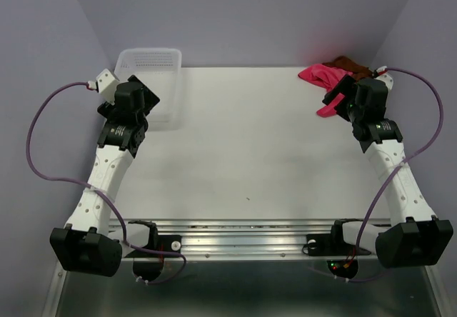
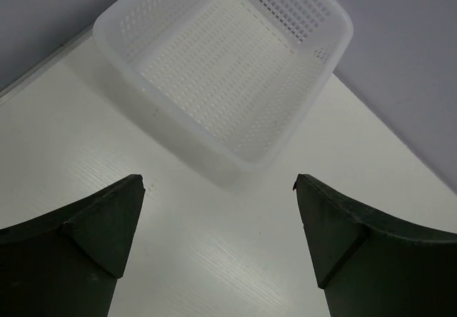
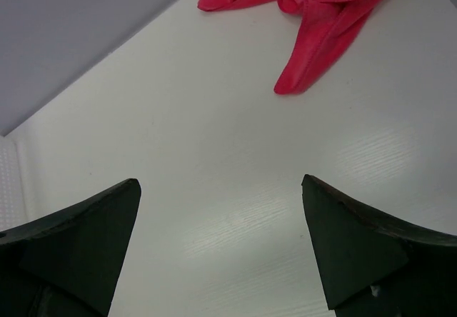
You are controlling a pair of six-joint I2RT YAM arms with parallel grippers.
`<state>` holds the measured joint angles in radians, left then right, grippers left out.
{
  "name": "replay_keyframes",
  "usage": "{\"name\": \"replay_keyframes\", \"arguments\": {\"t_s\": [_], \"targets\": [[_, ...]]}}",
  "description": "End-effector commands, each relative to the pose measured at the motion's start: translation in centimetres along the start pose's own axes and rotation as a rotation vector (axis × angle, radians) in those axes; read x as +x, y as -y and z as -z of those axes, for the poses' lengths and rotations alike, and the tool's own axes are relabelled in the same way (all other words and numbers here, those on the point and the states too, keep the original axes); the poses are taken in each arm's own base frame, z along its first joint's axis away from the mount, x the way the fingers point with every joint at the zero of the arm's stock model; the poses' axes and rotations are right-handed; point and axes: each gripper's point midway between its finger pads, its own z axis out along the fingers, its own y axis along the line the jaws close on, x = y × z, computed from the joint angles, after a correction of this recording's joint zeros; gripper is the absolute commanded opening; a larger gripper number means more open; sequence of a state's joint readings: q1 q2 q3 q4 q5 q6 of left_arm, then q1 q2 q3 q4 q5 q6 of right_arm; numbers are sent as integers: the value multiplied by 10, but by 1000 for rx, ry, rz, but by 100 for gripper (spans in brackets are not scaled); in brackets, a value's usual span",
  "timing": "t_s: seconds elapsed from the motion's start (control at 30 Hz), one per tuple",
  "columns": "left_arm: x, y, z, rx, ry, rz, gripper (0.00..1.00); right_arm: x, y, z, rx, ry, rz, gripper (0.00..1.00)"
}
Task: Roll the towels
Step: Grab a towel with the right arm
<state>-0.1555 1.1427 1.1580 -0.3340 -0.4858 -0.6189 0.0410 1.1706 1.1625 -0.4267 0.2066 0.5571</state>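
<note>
The towels (image 1: 330, 74) lay crumpled at the far right corner of the worktop (image 1: 243, 146), the pink towel (image 1: 318, 76) against the brown towel (image 1: 351, 65). The right arm (image 1: 396, 174) hovered near them, jaws wide and empty. The left arm (image 1: 103, 174), jaws equally wide, faced the white basket (image 1: 148, 60).

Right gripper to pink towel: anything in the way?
Nothing visible. In the right wrist view only bare table lies between the open right gripper and the pink towel ahead of it. The brown towel sits behind the pink one, at the far corner.
</note>
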Motion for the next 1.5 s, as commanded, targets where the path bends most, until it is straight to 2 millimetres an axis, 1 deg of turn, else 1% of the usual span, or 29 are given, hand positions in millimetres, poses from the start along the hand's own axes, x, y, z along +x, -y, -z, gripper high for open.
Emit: {"name": "replay_keyframes", "arguments": {"t_s": [0.0, 0.2, 0.3, 0.37, 0.43, 0.47, 0.53, 0.57, 0.6, 0.63, 0.67, 0.7, 0.73, 0.77, 0.8, 0.83, 0.9, 0.93, 1.0, 1.03, 1.07, 1.1, 1.13, 1.17, 1.2, 1.27, 1.37, 1.4, 1.47], "targets": [[-19, -3, 8, -5, 70, 30, 99, -17, 0, 10, 7, 66, 5, 100], [-20, -5, 8, -13, 71, 26, 99, -22, -1, 14, 2, 84, 17, 100], [-19, -4, 8, -6, 65, 19, 99, -19, 2, 8, 20, 72, 37, 100], [-14, -3, 6, -1, 49, 8, 99, -14, 6, -2, 47, 53, 55, 100], [-11, -1, 4, 11, 41, 10, 99, -14, 11, -11, 83, 55, 58, 100], [-8, -1, 3, 17, 35, 6, 99, -13, 12, -22, 107, 47, 66, 100], [-7, 4, 3, 40, 29, 11, 99, -16, 20, -36, 173, 56, 85, 100], [-6, 5, 2, 45, 25, 9, 99, -24, 15, -41, 172, 65, 98, 100], [-5, 5, 2, 47, 22, 4, 99, -14, 18, -57, 193, 30, 128, 100], [-4, 5, 1, 44, 19, 2, 99, -13, 20, -66, 197, 14, 135, 100], [-3, 5, 1, 43, 18, 1, 99, -20, 19, -73, 195, 16, 138, 100], [-3, 4, 0, 40, 17, 1, 99, -17, 18, -82, 195, 1, 145, 100], [0, 4, -2, 37, 10, 0, 99, -4, 26, -101, 216, -44, 150, 100], [3, 4, -4, 35, 3, -1, 99, -2, 28, -111, 217, -63, 168, 100], [6, 5, -6, 35, -7, -7, 99, -9, 21, -120, 204, -56, 172, 100], [9, 7, -7, 45, -19, -9, 99, 7, 25, -139, 215, -103, 190, 100], [12, 8, -9, 47, -31, -10, 99, 10, 30, -157, 234, -116, 191, 100], [15, 8, -10, 48, -40, -11, 99, 14, 36, -172, 247, -133, 188, 100], [17, 8, -11, 44, -48, -17, 99, 18, 44, -185, 271, -146, 189, 100], [18, 8, -11, 43, -51, -18, 99, 13, 48, -192, 281, -137, 190, 100], [18, 7, -12, 41, -51, -20, 99, 13, 54, -198, 297, -139, 192, 100], [19, 6, -12, 37, -51, -23, 99, 25, 61, -211, 315, -164, 208, 100], [21, 5, -13, 37, -54, -26, 99, 28, 63, -216, 321, -170, 215, 100], [21, 5, -13, 36, -53, -31, 99, 30, 69, -228, 332, -177, 218, 100], [21, 5, -13, 35, -54, -30, 99, 31, 75, -235, 341, -182, 225, 100], [23, 4, -14, 32, -58, -34, 99, 36, 77, -247, 348, -193, 225, 100], [24, 2, -14, 25, -62, -37, 99, 36, 86, -256, 377, -186, 211, 100], [25, 2, -14, 24, -63, -36, 99, 37, 95, -262, 398, -185, 202, 100], [26, 1, -15, 22, -65, -37, 99, 42, 99, -268, 414, -189, 202, 100]]}}
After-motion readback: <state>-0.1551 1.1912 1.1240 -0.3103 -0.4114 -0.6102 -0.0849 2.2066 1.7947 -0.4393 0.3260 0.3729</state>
